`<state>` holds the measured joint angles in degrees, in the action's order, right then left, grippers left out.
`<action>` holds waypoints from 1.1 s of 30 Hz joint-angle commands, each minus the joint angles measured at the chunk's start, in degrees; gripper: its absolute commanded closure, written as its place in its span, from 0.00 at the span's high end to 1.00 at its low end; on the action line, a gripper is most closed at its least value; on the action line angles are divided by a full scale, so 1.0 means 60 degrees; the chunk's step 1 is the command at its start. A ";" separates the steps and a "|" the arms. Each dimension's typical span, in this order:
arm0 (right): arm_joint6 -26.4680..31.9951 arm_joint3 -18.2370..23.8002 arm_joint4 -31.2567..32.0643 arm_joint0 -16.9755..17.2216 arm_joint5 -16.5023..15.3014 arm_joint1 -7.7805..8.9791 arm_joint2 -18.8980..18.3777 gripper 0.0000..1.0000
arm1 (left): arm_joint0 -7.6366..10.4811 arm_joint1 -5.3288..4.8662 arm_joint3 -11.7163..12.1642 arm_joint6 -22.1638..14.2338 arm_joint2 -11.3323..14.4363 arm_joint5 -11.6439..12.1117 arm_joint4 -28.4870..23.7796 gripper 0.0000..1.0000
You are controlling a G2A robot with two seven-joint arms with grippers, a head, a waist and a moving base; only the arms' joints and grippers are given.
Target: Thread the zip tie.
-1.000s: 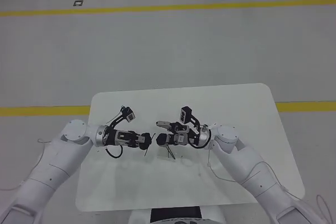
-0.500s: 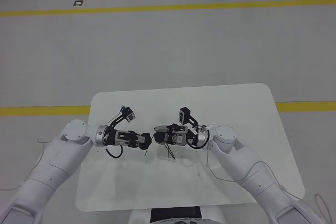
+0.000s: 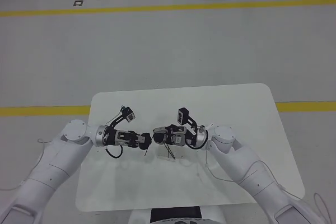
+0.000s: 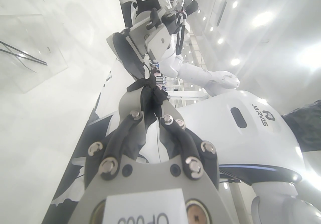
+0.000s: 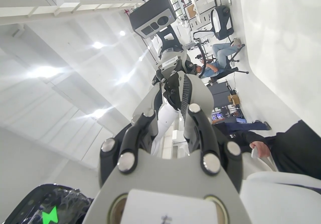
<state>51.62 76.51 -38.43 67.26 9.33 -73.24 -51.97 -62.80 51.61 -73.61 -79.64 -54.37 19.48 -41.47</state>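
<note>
The top camera sat high above both arms and looked straight down, far enough off to take in the whole table [image 3: 241, 106]. Each wrist camera sat close behind its own pincer and faced out along it: the left pincer [image 4: 150, 94] pointed toward the right one, the right pincer [image 5: 173, 87] toward the left. All three views shared one spot, just ahead of both pincers, where they stood nose to nose.

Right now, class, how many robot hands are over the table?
2. The left hand, pinching a thin zip tie, and the right hand sit almost tip to tip above the middle of the table.
</note>
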 commanded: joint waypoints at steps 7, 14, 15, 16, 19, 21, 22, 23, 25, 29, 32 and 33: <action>-0.0025 -0.0005 0.0026 0.0026 -0.0048 -0.0004 0.0003 0.11 | 0.0000 0.0000 0.0000 0.0000 0.0000 0.0000 0.0000 0.00; 0.0003 0.0059 0.0065 0.0101 -0.0099 0.0016 -0.0046 0.13 | 0.0000 0.0000 0.0000 0.0000 0.0000 0.0000 0.0000 0.00; 0.0010 0.0067 0.0063 0.0108 -0.0108 0.0018 -0.0054 0.12 | 0.0000 0.0000 0.0000 0.0000 0.0000 0.0000 0.0000 0.00; 0.0013 0.0073 0.0062 0.0117 -0.0117 0.0020 -0.0061 0.11 | 0.0000 0.0000 0.0000 0.0000 0.0000 0.0000 0.0000 0.00; 0.0010 0.0086 0.0052 0.0139 -0.0139 0.0025 -0.0086 0.03 | 0.0000 0.0000 0.0000 0.0000 0.0000 0.0000 0.0000 0.00; 0.0000 0.0081 0.0053 0.0143 -0.0136 0.0027 -0.0096 0.02 | 0.0000 0.0000 0.0000 0.0000 0.0000 0.0000 0.0000 0.00; -0.0005 0.0074 0.0054 0.0142 -0.0132 0.0027 -0.0096 0.01 | 0.0000 0.0000 0.0000 0.0000 0.0000 0.0000 0.0000 0.00; -0.0009 0.0067 0.0052 0.0137 -0.0129 0.0025 -0.0094 0.00 | 0.0000 0.0000 0.0000 0.0000 0.0000 0.0000 0.0000 0.00; -0.0025 0.0049 0.0048 0.0121 -0.0125 0.0020 -0.0087 0.00 | 0.0000 0.0000 0.0000 0.0000 0.0000 0.0000 0.0000 0.00; -0.0108 0.0056 0.0078 0.0098 -0.0164 0.0011 -0.0083 0.00 | 0.0000 0.0000 0.0000 0.0000 0.0000 0.0000 0.0000 0.00; -0.0201 0.0099 0.0094 0.0126 -0.0253 0.0010 -0.0108 0.00 | 0.0000 0.0000 0.0000 0.0000 0.0000 0.0000 0.0000 0.52; -0.0234 0.0116 0.0092 0.0145 -0.0294 0.0010 -0.0121 0.00 | 0.0000 0.0000 0.0000 0.0000 0.0000 0.0000 0.0000 1.00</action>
<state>50.38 77.12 -37.87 68.03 7.77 -73.18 -52.63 -62.80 51.61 -73.61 -79.64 -54.37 19.48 -41.47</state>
